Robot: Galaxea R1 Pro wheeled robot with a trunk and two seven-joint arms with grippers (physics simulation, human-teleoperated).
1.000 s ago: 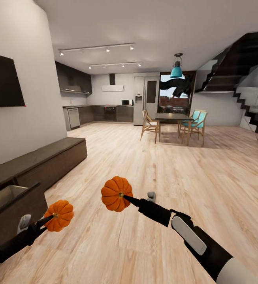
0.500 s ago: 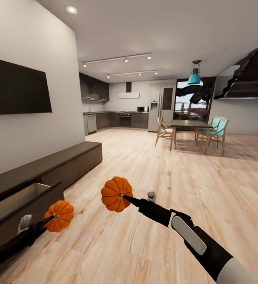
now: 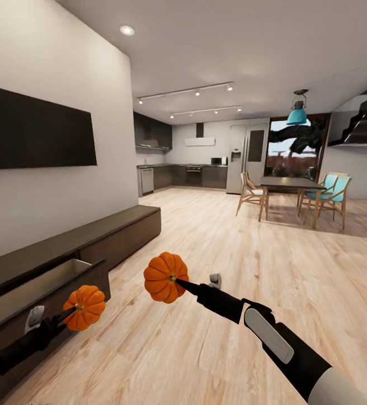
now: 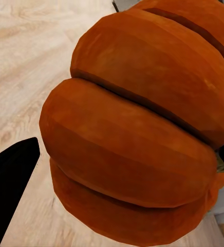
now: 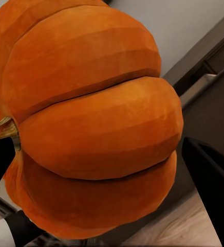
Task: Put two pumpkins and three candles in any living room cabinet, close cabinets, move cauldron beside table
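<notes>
- Your left gripper (image 3: 71, 312) clamps 1 ribbed orange pumpkin (image 3: 84, 307) just beside the open long dark-brown wooden cabinet (image 3: 54, 270), ready to drop in.
- Your right gripper (image 3: 179, 281) clamps the other ribbed orange pumpkin (image 3: 164, 276) above the light wooden floor (image 3: 250, 270).

Holding two small bright-orange ribbed pumpkins over the pale wooden plank floor (image 3: 217, 236): the left gripper (image 3: 71, 313) clamping one pumpkin (image 3: 84, 307) just beside the long low dark-brown wooden cabinet (image 3: 121, 225), the right gripper (image 3: 179, 283) clamping the other pumpkin (image 3: 164, 276) farther out. Showing the nearer cabinet front (image 3: 65, 281) tilting open along the white wall, under a black flat wall screen (image 3: 34, 132). Standing far off, a dark-topped dining table (image 3: 290, 183) with wooden chairs.
</notes>
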